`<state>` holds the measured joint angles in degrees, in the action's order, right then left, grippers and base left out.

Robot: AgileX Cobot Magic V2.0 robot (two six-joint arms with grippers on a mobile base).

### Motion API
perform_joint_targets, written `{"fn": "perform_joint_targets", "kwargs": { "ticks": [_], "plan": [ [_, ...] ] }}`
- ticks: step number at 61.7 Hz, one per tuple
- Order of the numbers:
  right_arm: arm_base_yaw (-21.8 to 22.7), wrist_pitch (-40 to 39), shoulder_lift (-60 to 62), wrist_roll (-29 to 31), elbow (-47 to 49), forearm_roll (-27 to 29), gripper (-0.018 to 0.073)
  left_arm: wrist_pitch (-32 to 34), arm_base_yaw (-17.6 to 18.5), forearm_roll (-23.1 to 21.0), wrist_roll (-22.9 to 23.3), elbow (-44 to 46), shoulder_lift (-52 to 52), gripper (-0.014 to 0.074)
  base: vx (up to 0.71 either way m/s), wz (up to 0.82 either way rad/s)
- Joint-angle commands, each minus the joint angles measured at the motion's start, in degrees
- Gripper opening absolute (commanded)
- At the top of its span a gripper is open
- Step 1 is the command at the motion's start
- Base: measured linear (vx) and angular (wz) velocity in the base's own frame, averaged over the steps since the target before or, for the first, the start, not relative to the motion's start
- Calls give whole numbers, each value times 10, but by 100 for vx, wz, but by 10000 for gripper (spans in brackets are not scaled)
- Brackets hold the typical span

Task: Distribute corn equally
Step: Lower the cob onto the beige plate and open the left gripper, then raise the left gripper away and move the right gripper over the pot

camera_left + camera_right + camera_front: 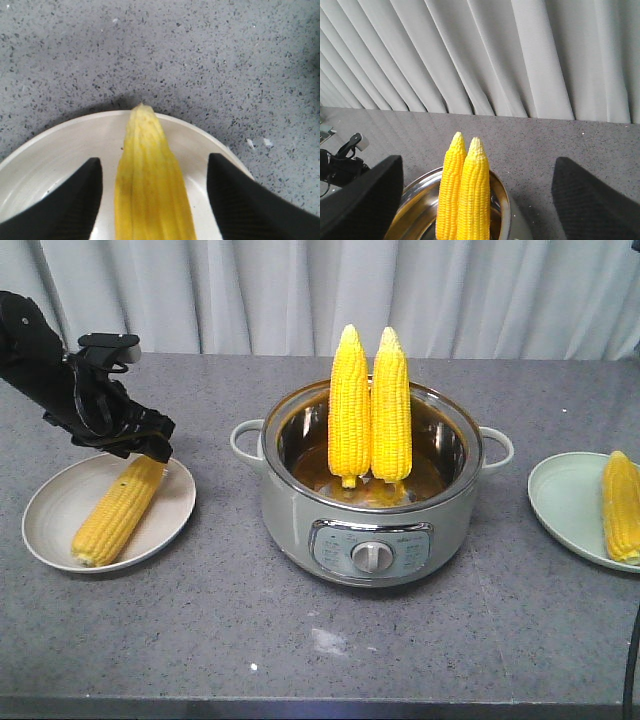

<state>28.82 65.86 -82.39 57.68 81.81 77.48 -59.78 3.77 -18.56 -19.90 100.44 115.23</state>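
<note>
Inside pot (288,508) two cobs (350,405), left plate (60,505) one, right plate (565,495) one

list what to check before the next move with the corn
1. left gripper open astride left cob, no contact: ok
2. left cob lying on left plate: ok
3. right plate holds right cob alone, one per plate: ok
4. pot emptied: not ok, two pot cobs stand upright inside
5. right gripper open, facing pot cobs: ok
6. right gripper's clearance from pot cobs: cannot tell
</note>
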Motion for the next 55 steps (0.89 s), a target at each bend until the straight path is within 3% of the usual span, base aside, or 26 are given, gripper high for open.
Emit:
{"fn": "perform_joint_targets", "kwargs": {
  "ticks": [1, 17, 23, 29, 36, 42, 55],
  "plan": [
    [1, -3, 19, 6, 17, 42, 591, 12, 0, -17, 7, 17, -38, 490, 0, 0],
    [-4, 1, 19, 6, 17, 47, 591, 2, 0, -17, 54, 17, -38, 489, 0, 0],
    [-30, -5, 17, 6, 18, 56, 591, -6, 0, -17, 69, 17, -40, 489, 0, 0],
    [-88, -31, 7, 7, 37, 38, 591, -12, 0, -17, 70, 17, -51, 489, 0, 0],
    [-161, -85, -30, -17, 104, -35, 591, -4, 0, -18, 70, 17, -76, 489, 0, 0],
    [-223, -121, -78, -82, 170, -129, 591, 8, 0, -26, 70, 17, -108, 489, 0, 0],
    [-307, -161, -195, -187, 287, -310, 591, 48, 0, -93, 63, 17, -181, 489, 0, 0]
  ]
}}
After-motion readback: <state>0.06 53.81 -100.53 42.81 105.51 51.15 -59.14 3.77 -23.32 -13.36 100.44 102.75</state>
